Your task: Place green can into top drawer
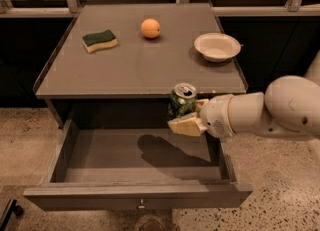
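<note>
The green can (181, 102), dark green with a silver pull-tab top, is held upright in my gripper (187, 117), which is shut on it. It hangs in the air in front of the table's front edge, above the right part of the open top drawer (135, 195). The drawer is pulled out wide, its grey inside bare, a small metal knob at the centre of its front panel. My white arm comes in from the right. The can's shadow falls on the drawer floor.
On the grey table top (125, 70) lie a green and yellow sponge (100, 40) at the back left, an orange fruit (150, 28) at the back centre and a white bowl (217, 46) at the right. Speckled floor surrounds the table.
</note>
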### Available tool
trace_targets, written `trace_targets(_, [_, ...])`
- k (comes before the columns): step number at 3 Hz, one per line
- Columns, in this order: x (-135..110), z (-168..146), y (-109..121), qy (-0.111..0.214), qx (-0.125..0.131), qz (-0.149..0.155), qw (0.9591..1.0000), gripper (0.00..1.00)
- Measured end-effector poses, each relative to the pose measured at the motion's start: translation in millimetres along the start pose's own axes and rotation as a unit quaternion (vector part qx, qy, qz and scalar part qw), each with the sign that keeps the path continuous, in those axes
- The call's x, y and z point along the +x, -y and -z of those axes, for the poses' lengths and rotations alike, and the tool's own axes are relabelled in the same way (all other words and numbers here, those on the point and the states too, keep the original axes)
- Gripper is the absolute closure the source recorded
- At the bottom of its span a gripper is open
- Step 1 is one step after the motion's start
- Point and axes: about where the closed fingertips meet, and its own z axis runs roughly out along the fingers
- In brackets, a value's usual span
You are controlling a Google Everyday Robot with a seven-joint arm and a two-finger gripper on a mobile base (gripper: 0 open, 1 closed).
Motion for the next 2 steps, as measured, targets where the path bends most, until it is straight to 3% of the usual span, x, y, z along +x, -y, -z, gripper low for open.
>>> trace_targets(2, [56.0,-14.7,9.6,-0.013,0.027,-0.072,0.997,1.0])
